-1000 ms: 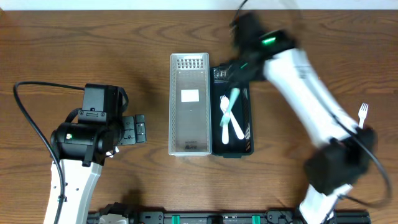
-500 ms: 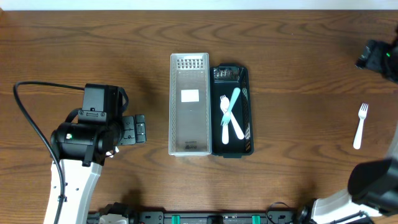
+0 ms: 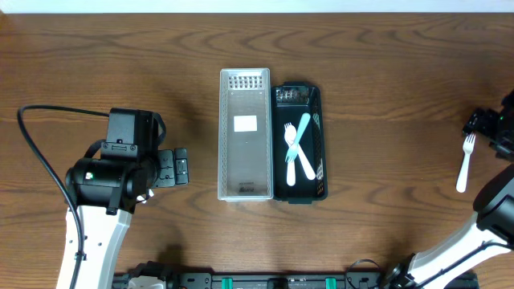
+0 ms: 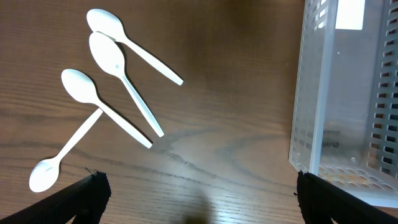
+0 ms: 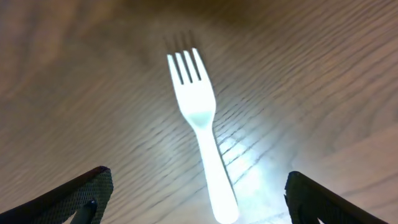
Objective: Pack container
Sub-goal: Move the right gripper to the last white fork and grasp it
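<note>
1. Left gripper [image 4: 199,200] is hovering center-left, fingers apart and gripping nothing; four white spoons [image 4: 121,68] are lying in the upper left of its wrist view.
2. Clear bin [image 3: 245,168] and black tray [image 3: 324,120] are sitting mid-frame, touching; the tray is holding cutlery [image 3: 299,136].
3. Right gripper [image 5: 199,198] is hanging at the right edge, fingers apart, over the white fork [image 5: 198,115].

A dark brown wood-grain counter [image 3: 385,72] is filling almost the whole overhead view, its grain running in long wavy bands from side to side. A thin pale strip [image 3: 257,5] is showing along the far edge; wall or floor cannot be told. A black rail [image 3: 265,281] is running along the near edge. Bright light is glaring off the wood in both wrist views.
</note>
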